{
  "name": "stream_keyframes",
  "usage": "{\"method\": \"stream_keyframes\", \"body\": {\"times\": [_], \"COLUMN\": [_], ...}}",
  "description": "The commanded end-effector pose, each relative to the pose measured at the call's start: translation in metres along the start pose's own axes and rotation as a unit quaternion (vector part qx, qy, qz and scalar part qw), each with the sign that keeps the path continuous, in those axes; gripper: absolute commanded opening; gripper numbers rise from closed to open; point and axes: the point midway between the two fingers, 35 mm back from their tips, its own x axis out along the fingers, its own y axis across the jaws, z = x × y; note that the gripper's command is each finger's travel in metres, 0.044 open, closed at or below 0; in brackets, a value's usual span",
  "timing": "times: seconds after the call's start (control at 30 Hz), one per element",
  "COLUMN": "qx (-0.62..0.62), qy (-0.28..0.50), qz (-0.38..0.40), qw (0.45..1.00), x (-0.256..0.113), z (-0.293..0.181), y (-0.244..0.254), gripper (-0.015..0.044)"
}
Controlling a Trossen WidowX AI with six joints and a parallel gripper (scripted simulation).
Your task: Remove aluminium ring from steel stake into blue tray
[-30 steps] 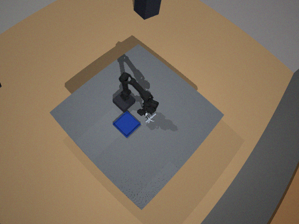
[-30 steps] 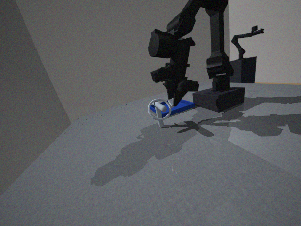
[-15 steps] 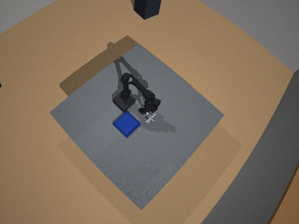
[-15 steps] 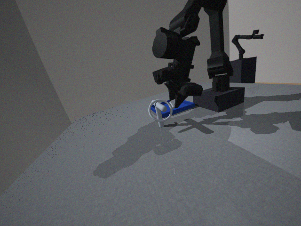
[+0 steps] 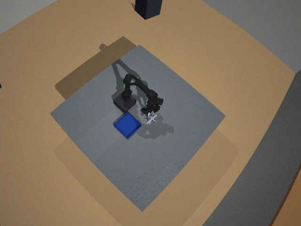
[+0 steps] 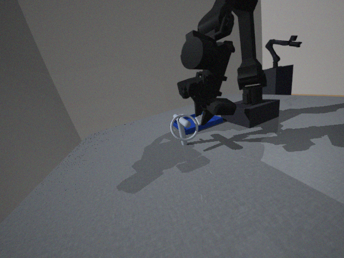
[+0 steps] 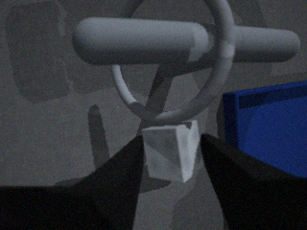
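The gripper [image 5: 148,113] [image 6: 199,120] [image 7: 173,139] is shut on the ring's pale, blocky welded tab [image 7: 163,150]. The thin aluminium ring [image 6: 196,127] [image 7: 226,48] stands steeply tilted, raised off the table around the top of the stake. The cross-bar [image 5: 151,119] [image 6: 181,121] [image 7: 139,40] passes through the ring: in the wrist view one side of the ring crosses in front of the bar, the other behind it. The stake's post [image 6: 184,142] stands upright on the table. The blue tray [image 5: 120,132] [image 6: 205,127] [image 7: 231,120] shows no ring in it.
The arm's dark base [image 5: 124,103] [image 6: 264,113] stands close behind the tray. The tray lies beside the stake, to the right in the wrist view. Another dark arm [image 6: 274,54] on a block stands far back. Arm shadows fall around the stake.
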Motion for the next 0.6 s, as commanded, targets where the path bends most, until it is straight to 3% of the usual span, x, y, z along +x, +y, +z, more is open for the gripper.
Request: {"method": "stream_keyframes", "body": {"times": [0.0,0.57], "qx": [-0.002,-0.003], "qy": [-0.001,-0.001], "qz": [-0.008,-0.013], "qw": [1.000,1.000], "x": [-0.0012,-0.0096], "z": [0.0007,0.0026], "y": [0.0045,0.0114], "gripper": [0.0000,0.0000]}}
